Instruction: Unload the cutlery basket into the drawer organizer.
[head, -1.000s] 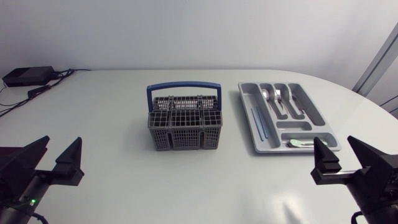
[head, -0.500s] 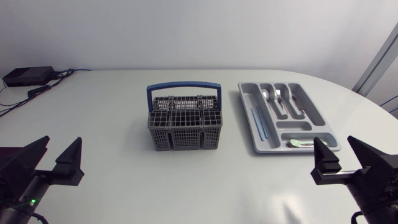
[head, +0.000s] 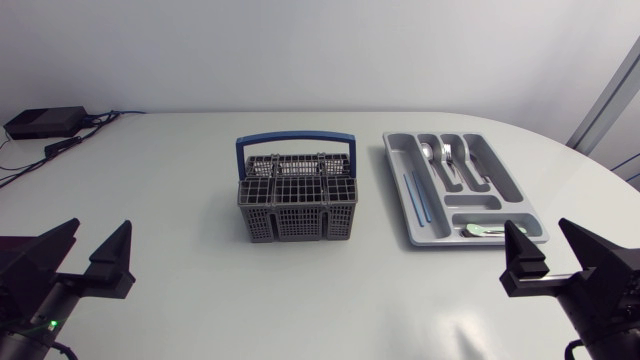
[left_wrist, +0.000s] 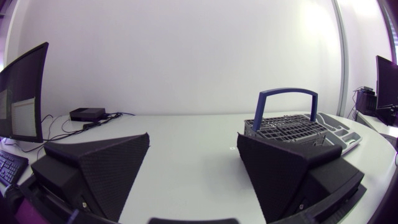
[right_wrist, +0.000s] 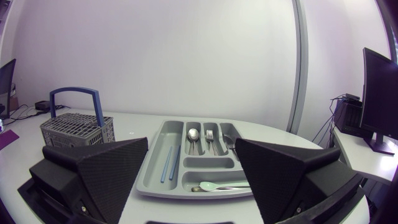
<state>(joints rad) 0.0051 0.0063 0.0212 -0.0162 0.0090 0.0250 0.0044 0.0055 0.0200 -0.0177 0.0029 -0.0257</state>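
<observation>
Seemingly I'm between picks, or done: my left claw (head: 100, 228) and right claw (head: 538, 228) hang wide open, empty, well short of the basket (head: 296, 195) at mid-desk. The organizer (head: 500, 168) beside it already holds cutlery (head: 446, 155). Next I'd check the basket for leftovers; none show.

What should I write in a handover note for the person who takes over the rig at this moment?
Left gripper: open, empty, well apart from the basket.
Right gripper: open, empty, on the near side of the organizer, not touching it.
Cutlery basket: upright in the middle of the table, handle up. No cutlery shows above its grid.
Drawer organizer: beside the basket, holding two blue sticks, a spoon, a fork and a pale green spoon.
Done: these pieces are sorted.
Left: look into the basket; its inside is not fully visible.
</observation>
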